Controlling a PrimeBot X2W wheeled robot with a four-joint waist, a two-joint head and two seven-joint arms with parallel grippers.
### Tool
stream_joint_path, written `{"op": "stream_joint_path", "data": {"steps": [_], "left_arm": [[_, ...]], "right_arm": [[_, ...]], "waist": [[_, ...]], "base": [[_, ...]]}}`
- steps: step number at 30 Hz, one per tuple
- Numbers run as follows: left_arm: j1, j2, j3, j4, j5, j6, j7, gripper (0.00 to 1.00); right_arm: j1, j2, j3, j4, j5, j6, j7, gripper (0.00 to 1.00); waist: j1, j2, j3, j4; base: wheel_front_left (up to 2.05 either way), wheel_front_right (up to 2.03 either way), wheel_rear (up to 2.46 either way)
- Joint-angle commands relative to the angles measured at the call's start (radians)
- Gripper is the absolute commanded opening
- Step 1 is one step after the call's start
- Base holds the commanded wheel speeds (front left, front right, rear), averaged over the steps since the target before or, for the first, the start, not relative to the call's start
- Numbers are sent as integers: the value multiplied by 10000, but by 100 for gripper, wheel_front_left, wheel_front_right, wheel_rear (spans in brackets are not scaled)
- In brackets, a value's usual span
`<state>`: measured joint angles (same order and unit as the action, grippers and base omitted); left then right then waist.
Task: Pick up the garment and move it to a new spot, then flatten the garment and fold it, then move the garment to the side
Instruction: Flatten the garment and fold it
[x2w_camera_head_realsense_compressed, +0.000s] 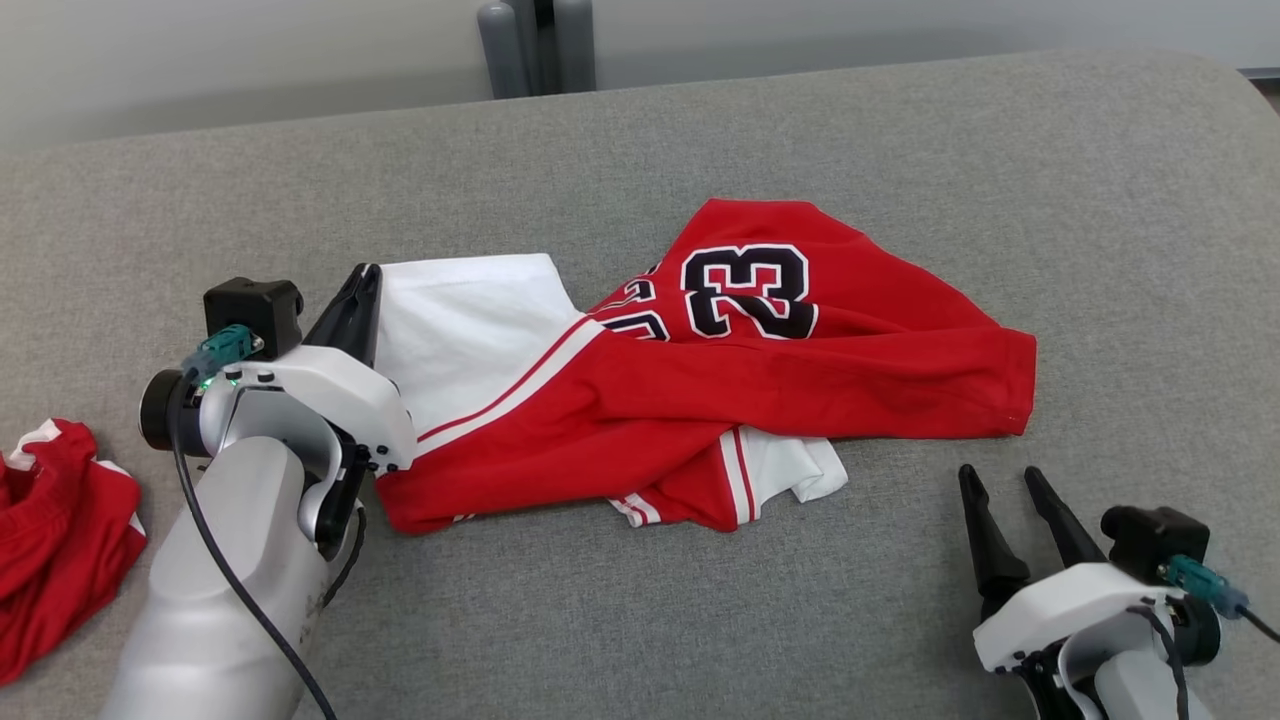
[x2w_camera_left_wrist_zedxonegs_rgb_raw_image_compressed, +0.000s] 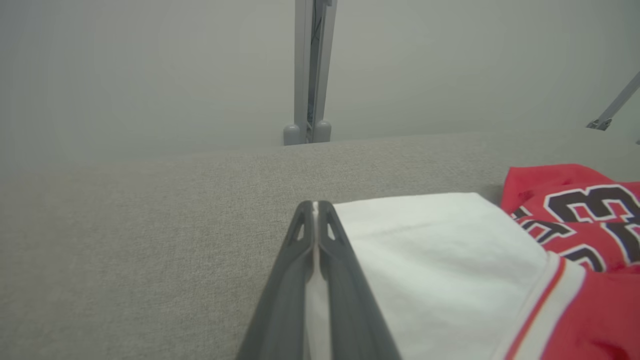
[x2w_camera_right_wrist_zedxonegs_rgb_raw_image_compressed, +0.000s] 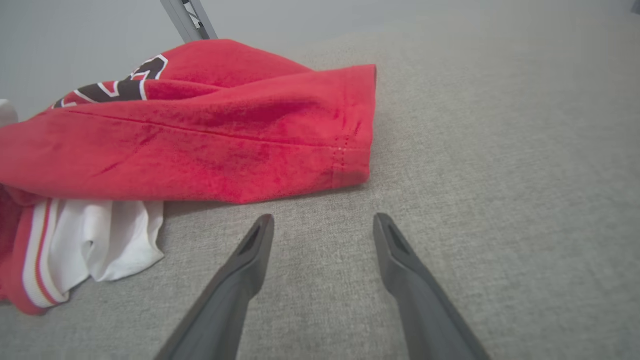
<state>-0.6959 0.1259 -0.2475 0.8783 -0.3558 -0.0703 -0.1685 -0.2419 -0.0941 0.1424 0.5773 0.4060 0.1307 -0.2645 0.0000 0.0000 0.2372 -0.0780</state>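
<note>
We see the garment, a red jersey with white panels, red-and-white striped trim and a black "23" outlined in white, lying crumpled near the middle of the grey fabric-covered counter. A white panel spreads out at its left. The red body is folded over itself toward the right, and a bit of white cloth pokes out from under its near edge.

The left gripper sits at the left edge of that white panel. In the left wrist view its two dark fingers are pressed together with a thin strip of white cloth between them, so they are clamped on the garment at its left hem.

The right gripper is at the near right, apart from the cloth. Its fingers stand wide apart with nothing between them, over bare counter just short of the red hem.

A second red and white cloth lies bunched at the near left edge, well apart from the jersey. A grey post stands beyond the far edge.
</note>
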Motion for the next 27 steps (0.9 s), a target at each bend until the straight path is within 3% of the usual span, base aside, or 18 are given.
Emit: {"op": "stream_joint_path", "data": {"steps": [1, 14, 15, 16, 21, 27], "left_arm": [[181, 83, -6, -258, -54, 60, 26, 0], [1118, 376, -210, -2303, -47, 485, 961, 0], [1181, 407, -215, -2431, -55, 525, 1032, 0], [1300, 467, -200, -2666, -86, 581, 1149, 0], [1536, 618, -197, -3317, -118, 565, 1088, 0], [1734, 815, -97, -4478, -23, 545, 41, 0]], "right_arm": [[-300, -129, 86, 258, 139, 1, -9, 100], [-1611, -467, 264, 1498, 354, 1, -10, 100], [-1647, -490, 314, 1543, 369, 1, -8, 61], [-1703, -488, 381, 1597, 411, 1, -8, 0], [-1626, -603, 314, 1245, 398, 1, -8, 0], [-1287, -853, 153, 46, 496, 1, -10, 0]], "waist": [[0, 0, 12, 23], [0, 0, 182, 298], [0, 0, 189, 305], [0, 0, 201, 305], [0, 0, 160, 278], [0, 0, -260, 140]], "base": [[0, 0, 0], [0, 0, 0], [0, 0, 0], [0, 0, 0], [0, 0, 0], [0, 0, 0]]}}
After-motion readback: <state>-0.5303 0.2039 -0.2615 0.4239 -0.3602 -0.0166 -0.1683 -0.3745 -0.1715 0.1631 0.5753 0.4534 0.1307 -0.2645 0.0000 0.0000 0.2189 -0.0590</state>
